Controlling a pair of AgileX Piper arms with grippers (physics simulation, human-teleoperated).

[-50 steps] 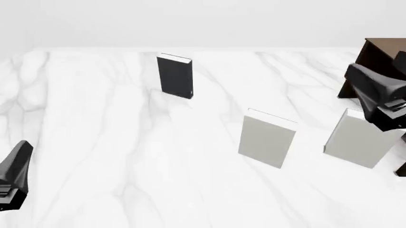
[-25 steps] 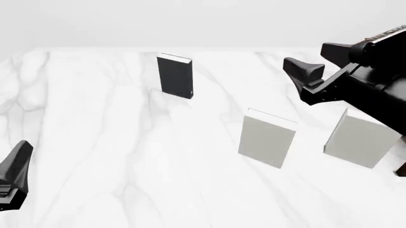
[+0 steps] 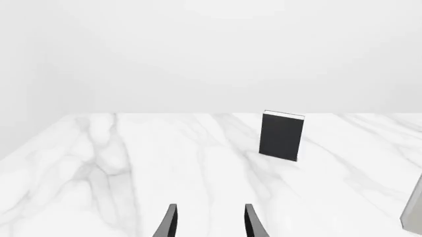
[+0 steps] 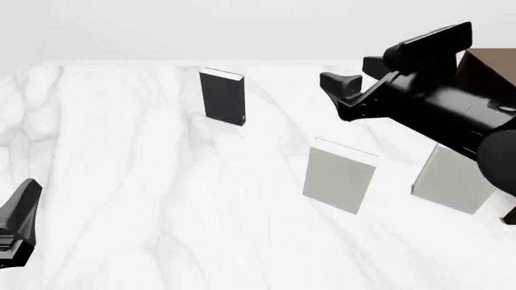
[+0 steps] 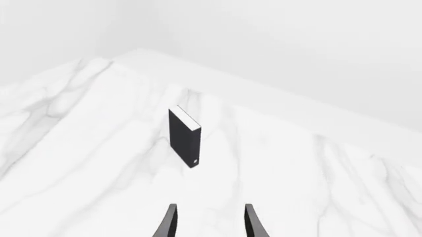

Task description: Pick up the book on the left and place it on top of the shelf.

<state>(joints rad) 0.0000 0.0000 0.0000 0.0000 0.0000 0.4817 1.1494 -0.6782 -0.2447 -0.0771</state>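
The left hand (image 4: 16,226) is sitting low at the near left corner of the front view, in the same spot as a second ago; its wrist view is showing the fingers (image 3: 170,222) parted by a moderate gap with nothing between them. A wide stretch of bare marble counter (image 4: 145,199) is lying open ahead of it, out to the far edge. The black book (image 4: 222,96) is standing upright toward the far left of the counter, unmoved, well apart from everything else. To its right, nearer the camera, a light grey book (image 4: 339,181) is standing upright, and a second grey book (image 4: 451,181) is standing to the right of it, partly behind the right arm. The right hand (image 4: 354,72) is hanging in the air above the grey books, fingers parted and empty, aimed at the black book; a second ago it was at the right edge beside the shelf (image 4: 487,75), which is now showing only a dark corner behind the arm.
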